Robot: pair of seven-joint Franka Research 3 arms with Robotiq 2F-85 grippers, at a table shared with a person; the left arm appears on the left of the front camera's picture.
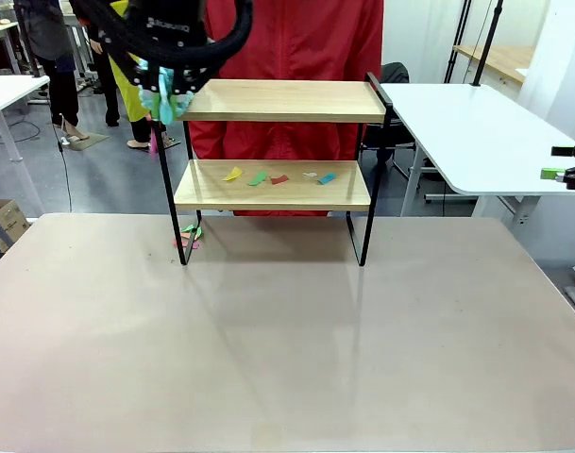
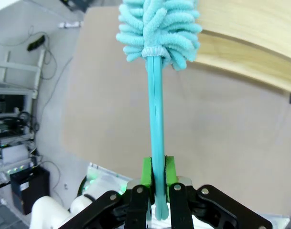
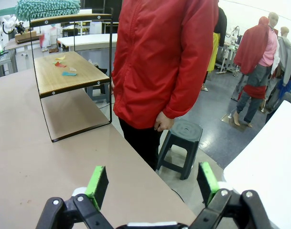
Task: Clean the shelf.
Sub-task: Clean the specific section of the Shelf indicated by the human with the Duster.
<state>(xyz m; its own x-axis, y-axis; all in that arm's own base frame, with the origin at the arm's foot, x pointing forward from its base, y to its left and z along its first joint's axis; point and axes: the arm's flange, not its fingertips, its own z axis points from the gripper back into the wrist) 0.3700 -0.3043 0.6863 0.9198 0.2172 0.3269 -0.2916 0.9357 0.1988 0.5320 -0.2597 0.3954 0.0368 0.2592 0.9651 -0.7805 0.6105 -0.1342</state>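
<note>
Shelf (image 1: pixel 282 100) stands upright at the far middle of the table (image 1: pixel 268 359), just in front of a person in a red jacket. It looks light and stiff on thin legs, so it would likely slide or tip under a hard push. Best steadied by a black side rail, not the boards. Coloured scraps (image 1: pixel 278 177) on the lower board look paper-light. Left gripper (image 2: pixel 158 171) pinches the teal duster (image 2: pixel 157 28) low on its rigid handle. The soft head sits by the shelf's top left corner; contact unclear. Right gripper (image 3: pixel 152 183) is spread wide and empty, well right of the shelf.
</note>
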